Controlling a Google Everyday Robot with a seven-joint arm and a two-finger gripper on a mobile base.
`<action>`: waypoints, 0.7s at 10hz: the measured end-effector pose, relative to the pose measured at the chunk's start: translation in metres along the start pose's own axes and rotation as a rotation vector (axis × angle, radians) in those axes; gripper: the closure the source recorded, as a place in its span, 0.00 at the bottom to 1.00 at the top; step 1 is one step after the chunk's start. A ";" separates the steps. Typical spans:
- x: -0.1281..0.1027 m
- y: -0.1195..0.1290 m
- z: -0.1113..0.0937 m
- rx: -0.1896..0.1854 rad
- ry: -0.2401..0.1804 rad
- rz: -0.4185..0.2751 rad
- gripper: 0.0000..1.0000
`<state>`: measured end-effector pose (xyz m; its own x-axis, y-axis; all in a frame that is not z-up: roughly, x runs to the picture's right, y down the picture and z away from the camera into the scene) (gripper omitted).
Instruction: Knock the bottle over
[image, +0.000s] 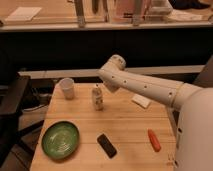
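- Currently, bottle (97, 98) stands upright near frame centre on the wooden table (125, 127), right of the white cup (67, 88).
- Gripper (109, 86) sits just right of the bottle's top, fingers pressed together; contact cannot be told.
- Green plate (60, 139) lower left; orange stick (154, 140) lower right.

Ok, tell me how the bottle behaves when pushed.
Standing upright, tall and narrow, the bottle probably tips easily from a high push. It looks small, so likely light, and may slide on the wooden table if hit low. The shut gripper sits beside its cap.
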<state>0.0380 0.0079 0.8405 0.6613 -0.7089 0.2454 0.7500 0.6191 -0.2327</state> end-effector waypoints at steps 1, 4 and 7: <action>-0.001 -0.001 0.001 0.002 -0.002 -0.004 1.00; -0.004 -0.006 0.003 0.009 -0.008 -0.018 1.00; -0.015 -0.017 0.003 0.021 -0.015 -0.043 1.00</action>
<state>0.0154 0.0087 0.8433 0.6281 -0.7300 0.2694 0.7780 0.5949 -0.2020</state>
